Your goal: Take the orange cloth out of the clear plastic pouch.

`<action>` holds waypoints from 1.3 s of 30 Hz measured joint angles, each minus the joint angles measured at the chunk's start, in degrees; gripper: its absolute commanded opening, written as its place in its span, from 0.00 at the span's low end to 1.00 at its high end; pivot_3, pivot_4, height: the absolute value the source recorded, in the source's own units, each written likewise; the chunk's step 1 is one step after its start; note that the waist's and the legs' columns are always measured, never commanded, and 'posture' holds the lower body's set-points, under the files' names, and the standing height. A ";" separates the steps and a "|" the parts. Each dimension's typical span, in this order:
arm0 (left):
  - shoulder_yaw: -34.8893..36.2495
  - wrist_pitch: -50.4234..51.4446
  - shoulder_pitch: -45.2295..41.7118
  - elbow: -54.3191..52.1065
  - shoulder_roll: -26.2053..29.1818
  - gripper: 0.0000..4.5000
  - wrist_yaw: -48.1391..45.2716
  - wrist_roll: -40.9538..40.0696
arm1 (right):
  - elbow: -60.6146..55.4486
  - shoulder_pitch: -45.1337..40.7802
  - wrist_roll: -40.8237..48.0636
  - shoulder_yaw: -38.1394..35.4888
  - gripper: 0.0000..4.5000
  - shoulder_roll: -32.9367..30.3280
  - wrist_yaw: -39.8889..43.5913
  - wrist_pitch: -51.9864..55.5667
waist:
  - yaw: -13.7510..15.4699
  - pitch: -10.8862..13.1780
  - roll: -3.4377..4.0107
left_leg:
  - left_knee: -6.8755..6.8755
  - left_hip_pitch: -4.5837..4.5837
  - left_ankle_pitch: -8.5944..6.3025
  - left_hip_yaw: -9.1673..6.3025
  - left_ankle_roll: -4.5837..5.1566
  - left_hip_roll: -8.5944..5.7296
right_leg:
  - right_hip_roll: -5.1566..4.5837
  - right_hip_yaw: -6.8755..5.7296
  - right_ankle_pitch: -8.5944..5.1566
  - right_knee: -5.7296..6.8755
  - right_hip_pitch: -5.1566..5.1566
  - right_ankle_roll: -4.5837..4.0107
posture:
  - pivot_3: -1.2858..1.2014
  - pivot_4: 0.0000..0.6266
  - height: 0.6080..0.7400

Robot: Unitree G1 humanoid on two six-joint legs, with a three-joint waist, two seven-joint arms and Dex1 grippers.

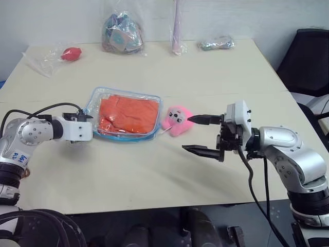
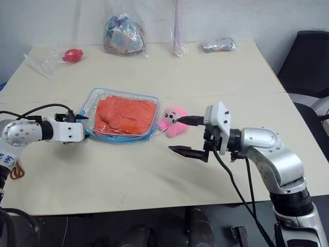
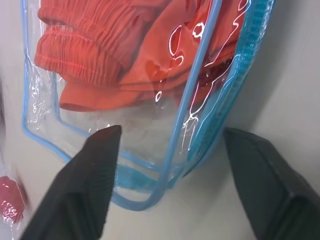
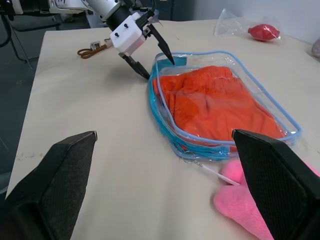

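Lying flat near the middle of the worktop (image 1: pixel 154 175), the one clear plastic pouch (image 1: pixel 92 105) held the one orange cloth (image 1: pixel 128 114) inside, and the left tool (image 4: pixel 152 62) sat at the pouch's left corner, its fingers apart on either side of the blue-trimmed edge. The right tool (image 1: pixel 198 135) hung beside the single pink plush toy (image 1: pixel 177 119), fingers spread wide and empty.

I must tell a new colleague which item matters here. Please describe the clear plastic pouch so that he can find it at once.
On the beige table, look near the middle, just left of a small pink plush toy. The clear plastic pouch lies flat there. Unlike the crumpled clear bags along the far edge, it has light blue trim and holds a folded orange cloth.
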 measured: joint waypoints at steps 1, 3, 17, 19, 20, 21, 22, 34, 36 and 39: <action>0.00 -0.14 -0.07 0.02 -0.07 0.45 0.05 -0.01 | 0.00 0.00 0.01 -0.13 1.00 -0.06 -0.05 0.16 | 0.00 0.00 0.00 | 0.00 0.01 0.00 0.00 0.00 0.00 | 0.00 0.00 0.00 0.00 0.00 0.00 | 0.52 0.24 1.00; 0.04 -0.18 -0.03 -0.12 -0.07 0.29 0.04 -0.13 | 0.00 -0.01 0.03 -0.37 1.00 -0.25 -0.05 0.34 | 0.00 0.00 0.00 | 0.00 0.01 0.00 -0.01 0.01 0.00 | -0.01 0.00 0.00 0.00 0.00 0.00 | 0.52 0.24 1.00; 13.78 16.81 27.90 -37.03 1.77 0.01 -3.00 -5.93 | 0.38 -0.93 0.72 -0.65 1.00 -3.10 5.94 0.25 | 0.13 0.01 0.00 | 0.00 0.20 -0.01 -0.10 0.01 0.08 | -0.07 0.03 0.00 -0.04 -0.02 -0.01 | 0.52 0.24 1.00; 16.43 21.07 31.99 -43.50 1.74 0.01 -3.46 -5.96 | 0.38 -0.74 1.09 -0.66 1.00 -3.68 7.49 0.15 | 0.32 0.01 0.00 | 0.00 0.19 -0.02 -0.11 0.03 0.06 | -0.09 0.03 -0.01 -0.04 -0.01 -0.01 | 0.52 0.24 1.00; 17.64 23.73 33.79 -46.89 1.69 0.01 -3.73 -5.72 | 0.37 -0.46 1.13 -0.64 1.00 -4.20 8.66 -0.38 | 0.35 0.01 0.00 | -0.01 0.18 -0.03 -0.12 0.04 0.06 | -0.09 0.03 -0.01 -0.06 -0.01 -0.01 | 0.52 0.24 1.00; 18.42 26.22 35.29 -50.02 1.55 0.01 -3.88 -5.26 | 0.37 -0.07 0.87 -0.59 1.00 -4.82 9.90 -1.23 | 0.37 0.01 0.00 | -0.01 0.20 -0.04 -0.11 0.06 0.05 | -0.08 0.04 -0.01 -0.06 0.01 -0.01 | 0.52 0.24 1.00; 18.93 28.36 36.36 -52.30 1.32 0.01 -3.98 -4.68 | 0.38 0.32 0.41 -0.53 1.00 -5.45 10.93 -2.16 | 0.35 0.01 0.00 | -0.01 0.19 -0.05 -0.11 0.07 0.05 | -0.08 0.04 -0.01 -0.07 0.01 -0.01 | 0.52 0.24 1.00; 19.47 30.51 40.24 -53.57 0.23 0.23 -1.49 -0.48 | 3.20 -0.12 -2.97 1.56 1.00 -5.69 12.62 -6.41 | 0.09 0.01 0.00 | -0.03 0.22 -0.05 -0.08 0.06 0.09 | -0.06 0.06 -0.02 -0.05 0.04 -0.04 | 0.52 0.24 1.00; 20.14 30.25 40.95 -53.61 0.11 0.37 -1.55 -0.99 | 4.17 -0.58 -3.74 1.65 1.00 -5.24 12.16 -7.35 | 0.08 0.01 0.00 | -0.03 0.22 -0.05 -0.08 0.06 0.08 | -0.08 0.06 -0.02 -0.05 0.04 -0.04 | 0.52 0.24 1.00; 22.91 31.54 42.94 -54.40 -0.80 0.59 -2.24 -2.70 | 6.15 -1.38 -5.12 1.82 1.00 -4.21 11.03 -8.36 | 0.07 0.01 0.00 | -0.04 0.22 -0.05 -0.08 0.06 0.09 | -0.08 0.05 -0.02 -0.06 0.04 -0.04 | 0.52 0.24 1.00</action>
